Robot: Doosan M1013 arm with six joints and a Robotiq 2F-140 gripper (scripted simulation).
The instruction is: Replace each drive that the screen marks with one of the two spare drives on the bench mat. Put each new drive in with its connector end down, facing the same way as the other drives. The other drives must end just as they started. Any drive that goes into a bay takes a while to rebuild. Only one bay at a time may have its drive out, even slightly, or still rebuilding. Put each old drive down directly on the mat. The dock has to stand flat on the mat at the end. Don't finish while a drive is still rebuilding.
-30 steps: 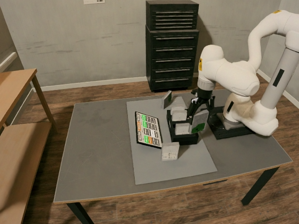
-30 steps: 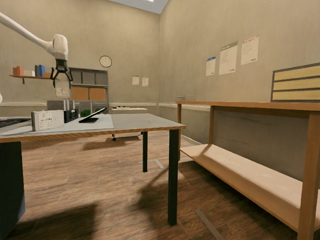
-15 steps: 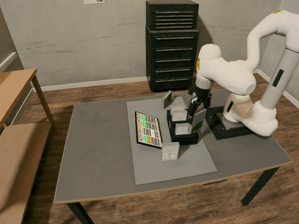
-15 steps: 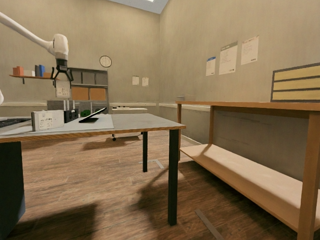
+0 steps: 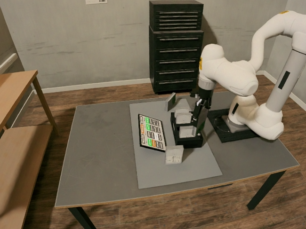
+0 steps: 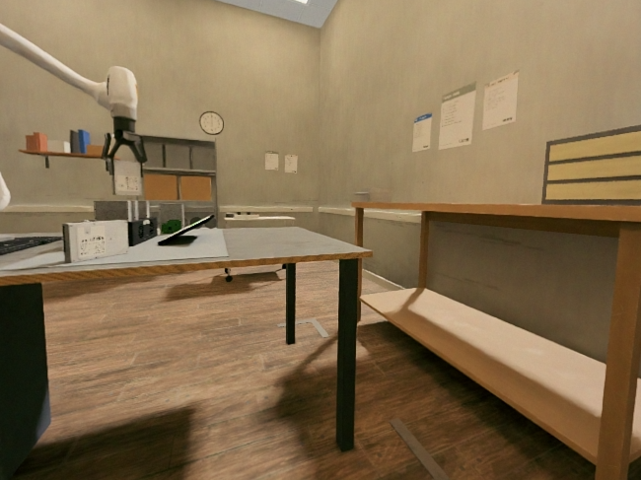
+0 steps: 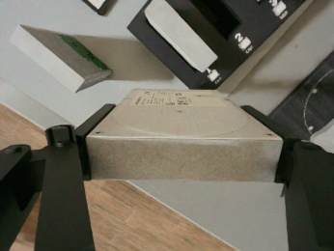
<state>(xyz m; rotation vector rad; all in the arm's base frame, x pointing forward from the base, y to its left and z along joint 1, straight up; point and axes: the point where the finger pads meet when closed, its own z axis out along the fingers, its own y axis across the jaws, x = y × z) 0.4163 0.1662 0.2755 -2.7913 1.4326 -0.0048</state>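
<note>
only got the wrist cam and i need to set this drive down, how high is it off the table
observer: the held drive hangs upright in the end effector, well above the dock and touching nothing.
operator: cant see the screen, where is it
observer: the screen leans on the mat, left of the dock in the top view, and shows two orange cells.
operator: any drive outside my view
observer: yes, a grey drive sits on the mat behind the dock, at its far end.
</note>
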